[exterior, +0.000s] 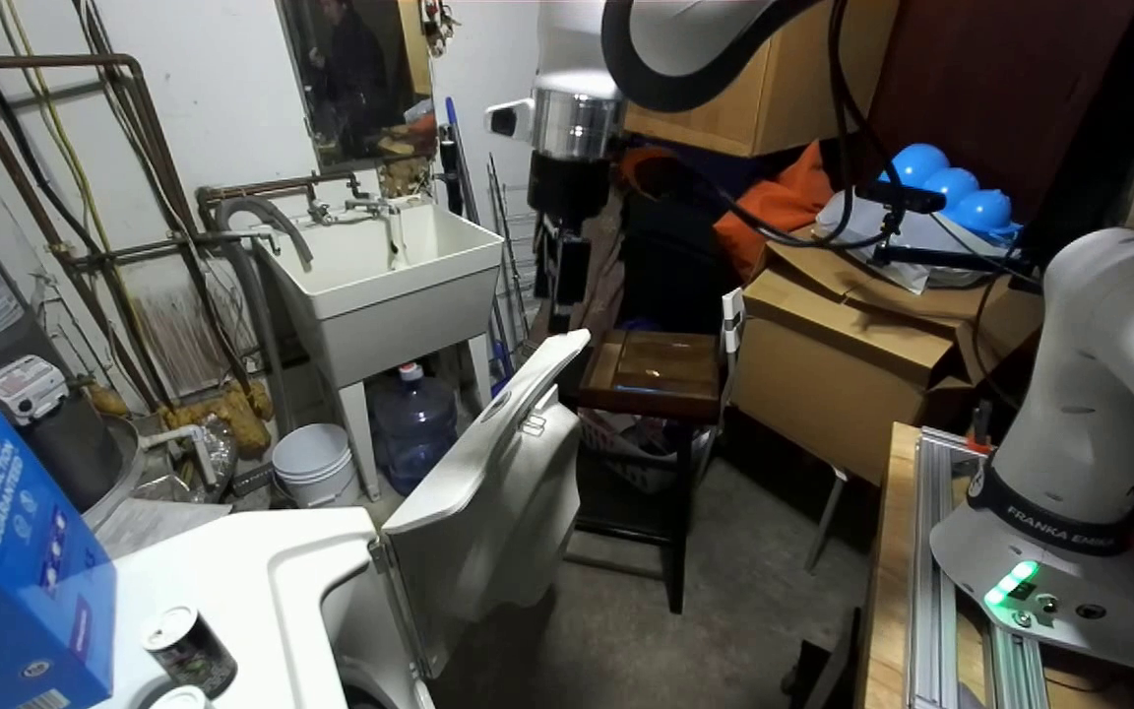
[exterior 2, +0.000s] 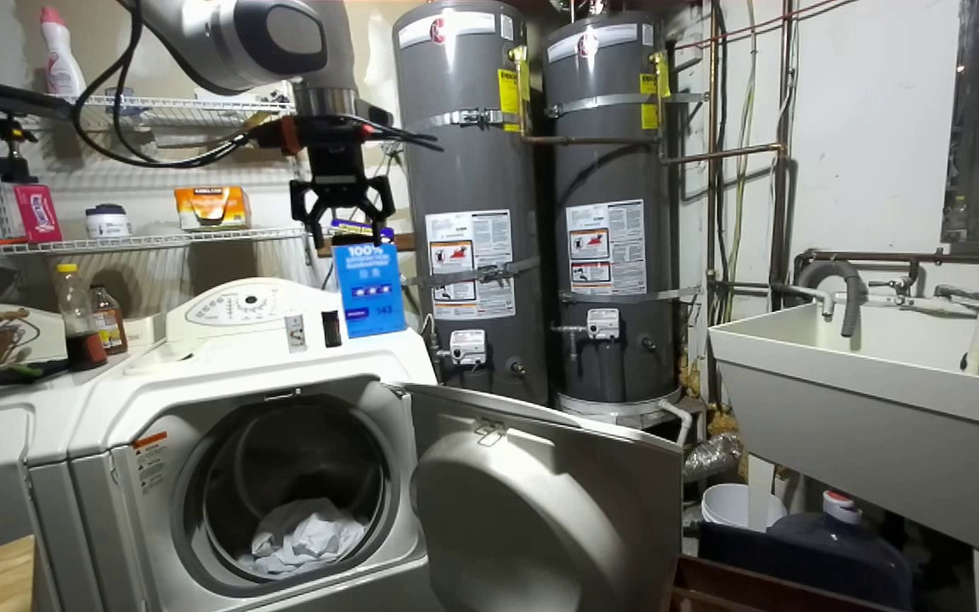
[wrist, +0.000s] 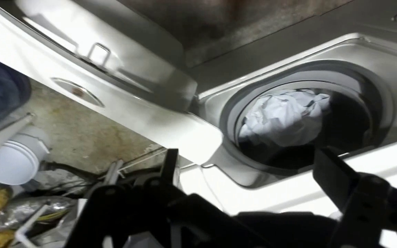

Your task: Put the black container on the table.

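The pincer (exterior 2: 348, 238) is hanging in midair, its 2 jaws standing wide apart. The black container (exterior: 200, 658) is standing on the washer (exterior: 232, 566) near its back corner, just beside the blue box (exterior 2: 370, 293), while the brown worktop (exterior: 661, 366) is standing past the open door (exterior 2: 532, 501).

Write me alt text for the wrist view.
The gripper is open and holds nothing; beyond it, a laundry machine has its door standing open, showing crumpled white cloth inside. A white bucket is at lower left.

Blue box (exterior: 21, 571): "100% SATISFACTION GUARANTEED"; arm (exterior: 1059, 453): "FRANKA EMIKA".
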You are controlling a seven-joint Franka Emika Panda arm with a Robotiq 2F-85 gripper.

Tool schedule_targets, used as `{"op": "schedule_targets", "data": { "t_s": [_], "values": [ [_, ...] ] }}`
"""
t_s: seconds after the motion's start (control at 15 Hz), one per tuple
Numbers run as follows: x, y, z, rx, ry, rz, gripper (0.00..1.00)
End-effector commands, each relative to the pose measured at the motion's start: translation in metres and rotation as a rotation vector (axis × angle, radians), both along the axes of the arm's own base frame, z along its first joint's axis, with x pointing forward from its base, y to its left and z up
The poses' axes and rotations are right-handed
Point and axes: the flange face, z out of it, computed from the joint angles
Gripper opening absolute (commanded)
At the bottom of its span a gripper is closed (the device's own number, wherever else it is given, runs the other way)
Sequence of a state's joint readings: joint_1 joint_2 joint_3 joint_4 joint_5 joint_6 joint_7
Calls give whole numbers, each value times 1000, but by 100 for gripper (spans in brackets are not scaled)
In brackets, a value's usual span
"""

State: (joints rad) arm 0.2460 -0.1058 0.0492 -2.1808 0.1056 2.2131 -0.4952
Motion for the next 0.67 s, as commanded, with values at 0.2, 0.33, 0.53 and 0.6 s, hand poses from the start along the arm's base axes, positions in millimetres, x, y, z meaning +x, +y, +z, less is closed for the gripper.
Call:
{"op": "schedule_targets", "data": {
  "t_s": [0.2, 0.33, 0.53, 0.6],
  "values": [
    [-13, 86, -23, 34, 51, 196, 100],
    [-16, 97, -25, 36, 56, 223, 100],
    [-12, 92, -23, 36, 55, 230, 100],
    [-12, 91, -22, 36, 55, 230, 100]
  ]
}}
